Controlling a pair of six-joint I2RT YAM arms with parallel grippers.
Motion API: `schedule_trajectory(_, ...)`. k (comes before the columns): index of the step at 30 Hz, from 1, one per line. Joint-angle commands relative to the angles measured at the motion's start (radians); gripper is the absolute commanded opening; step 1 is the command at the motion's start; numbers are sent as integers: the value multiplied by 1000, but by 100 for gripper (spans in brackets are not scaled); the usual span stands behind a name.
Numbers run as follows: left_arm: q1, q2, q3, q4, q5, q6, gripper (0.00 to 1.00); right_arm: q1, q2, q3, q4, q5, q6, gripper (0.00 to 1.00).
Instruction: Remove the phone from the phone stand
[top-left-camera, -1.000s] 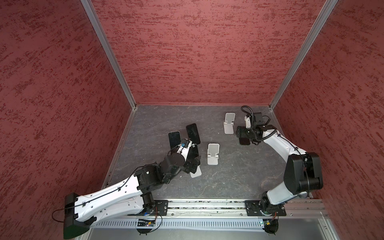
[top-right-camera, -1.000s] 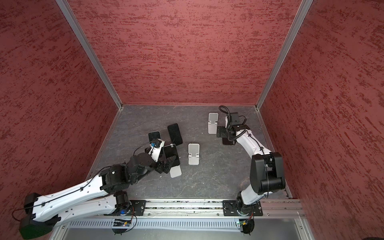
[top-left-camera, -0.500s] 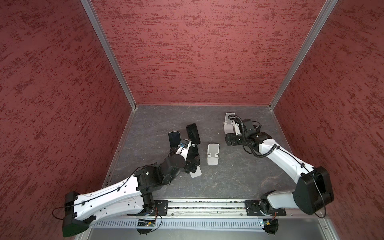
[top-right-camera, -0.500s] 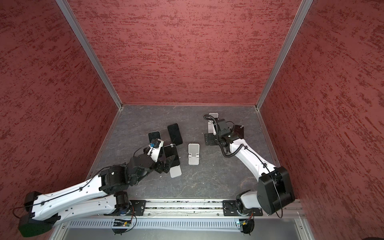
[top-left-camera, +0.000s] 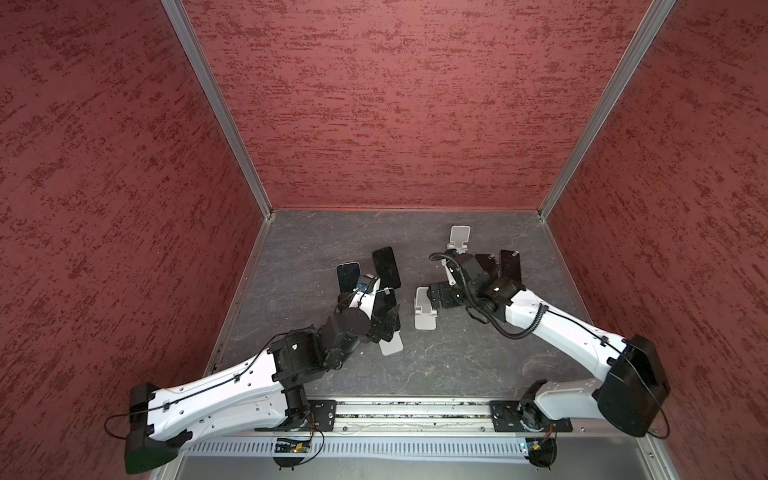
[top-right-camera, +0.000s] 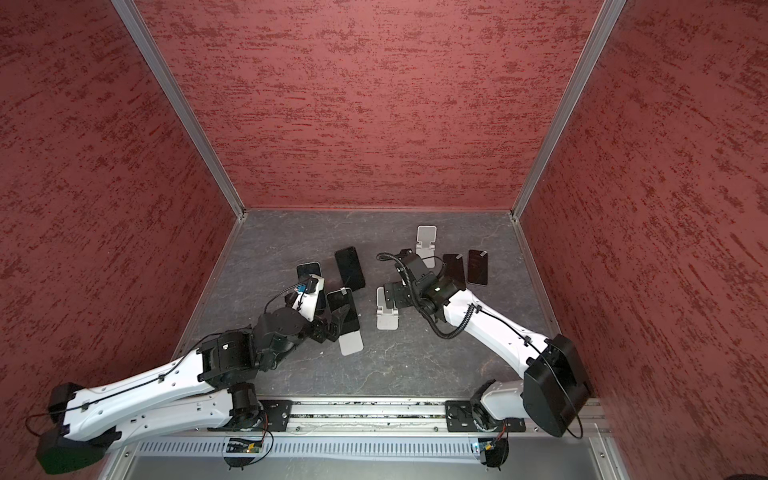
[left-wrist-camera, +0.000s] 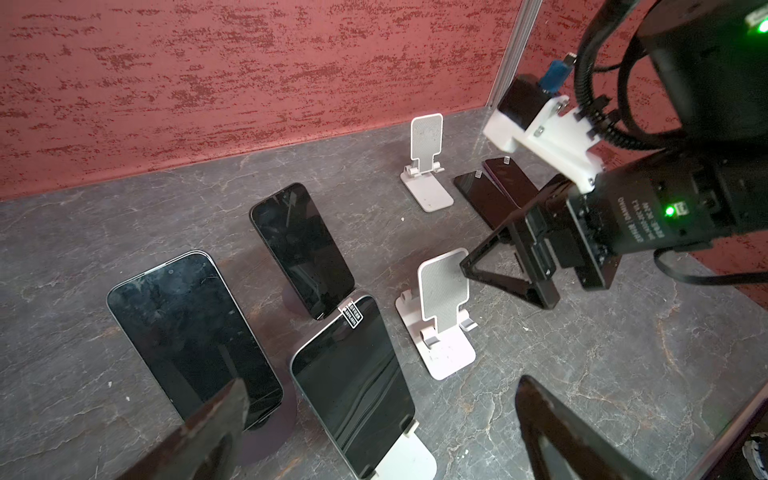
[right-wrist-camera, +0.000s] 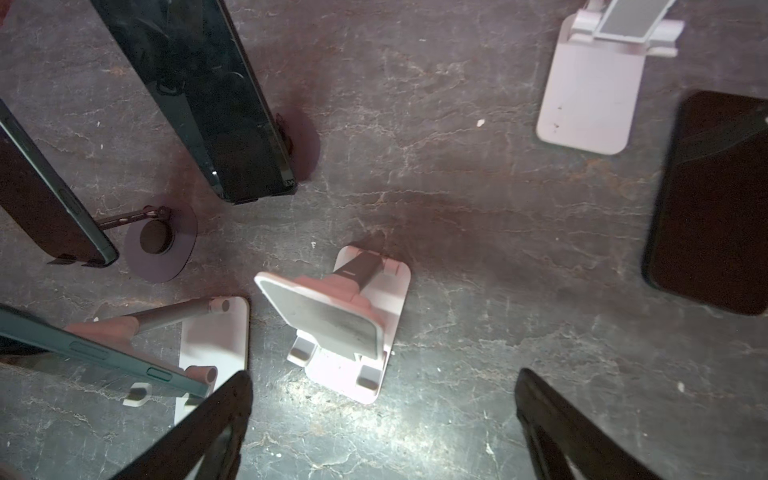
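Approaching propped phone (left-wrist-camera: 353, 386)
Left fingers (left-wrist-camera: 216, 419), right fingers (right-wrist-camera: 216, 415) spread, empty; next: right pinches phone edges, lifts clear of stand (left-wrist-camera: 409, 457).

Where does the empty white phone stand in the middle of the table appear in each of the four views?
Top view: middle stand, centre of the table.
Top view: middle stand, same spot.
Left wrist view: middle stand, between the stickered phone and the right arm.
Right wrist view: middle stand, at the centre, beside a flat phone.
Shared landmark: the other empty stand by the back wall.
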Motion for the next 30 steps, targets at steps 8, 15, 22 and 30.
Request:
schedule_trajectory(8,-1,-51,-26,15,-16,-14,100,127,164,106,6,199,105,99)
schedule_trajectory(15,0,-60,-32,16,-20,-5,100,146,192,101,50,235,159,99)
schedule_trajectory(22,0,-72,-38,10,-13,-10,100,151,223,98,67,271,210,93)
schedule_trajectory(30,0,-102,-58,-7,-17,-30,99,154,267,113,65,314,255,80)
